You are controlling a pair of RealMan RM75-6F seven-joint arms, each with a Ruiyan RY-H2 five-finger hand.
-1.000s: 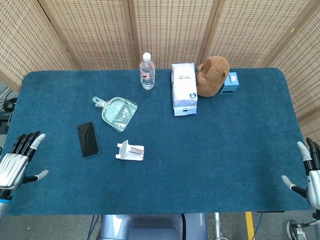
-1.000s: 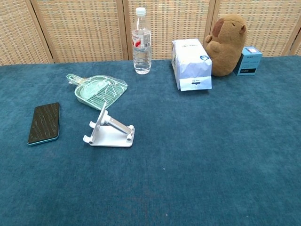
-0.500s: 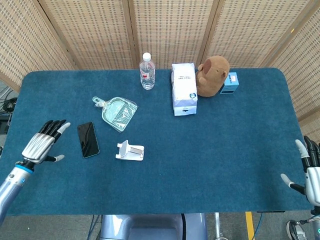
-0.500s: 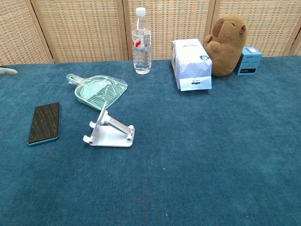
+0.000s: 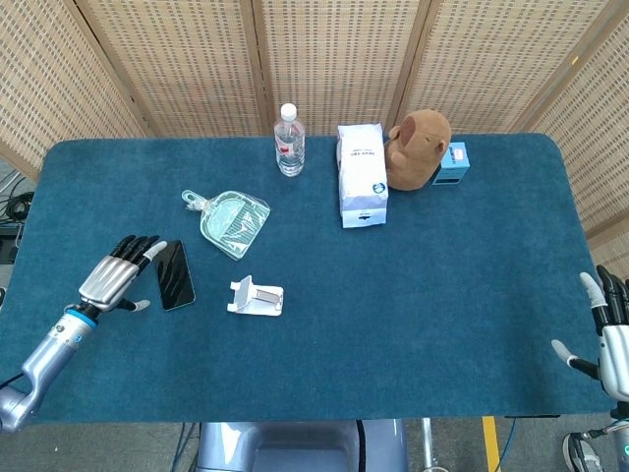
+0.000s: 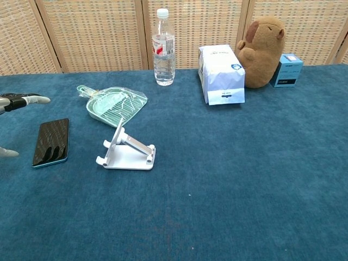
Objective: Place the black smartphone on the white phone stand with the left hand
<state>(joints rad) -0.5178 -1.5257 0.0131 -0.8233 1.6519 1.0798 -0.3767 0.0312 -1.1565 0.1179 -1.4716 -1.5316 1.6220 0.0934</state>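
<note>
Head view shows the whole left hand (image 5: 118, 278), fingers apart and empty, just left of the black smartphone (image 5: 175, 274); chest view shows only fingertips (image 6: 39, 99).

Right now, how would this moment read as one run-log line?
phase: reach | left hand: open, beside black smartphone, not gripping | smartphone: flat on table | white phone stand: empty | right hand: open, idle at table edge

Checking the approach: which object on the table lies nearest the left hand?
The black smartphone, flat beside the open left hand; the white phone stand and green dustpan lie farther right.
</note>
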